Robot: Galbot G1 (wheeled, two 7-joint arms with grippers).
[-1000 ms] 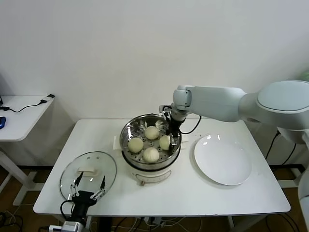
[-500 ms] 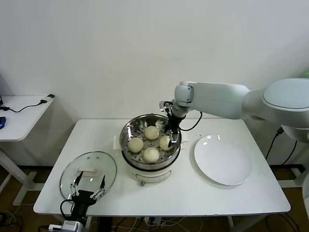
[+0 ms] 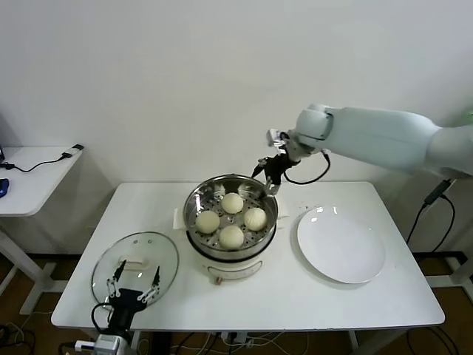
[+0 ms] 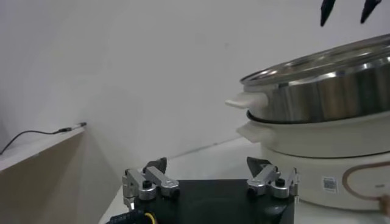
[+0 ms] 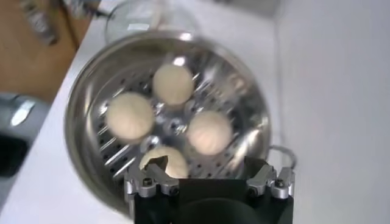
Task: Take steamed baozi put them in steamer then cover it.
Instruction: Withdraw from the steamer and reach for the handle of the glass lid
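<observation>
Head view: four steamed baozi point(image 3: 231, 217) sit in the steamer point(image 3: 230, 244) mid-bench; the cover point(image 3: 135, 265) lies on the bench to its left. The right hand point(image 3: 268, 172) hovers above the steamer's far rim, spread wide, empty. The left hand point(image 3: 135, 285), equally wide and empty, waits over the cover's near edge.
Right wrist view: baozi point(image 5: 209, 133) on the perforated tray

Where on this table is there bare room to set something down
Bare tabletop runs along the front edge, between the glass lid and the white plate, in front of the steamer. The back left corner behind the lid is free too. The steamer tray is crowded with four baozi.
</observation>
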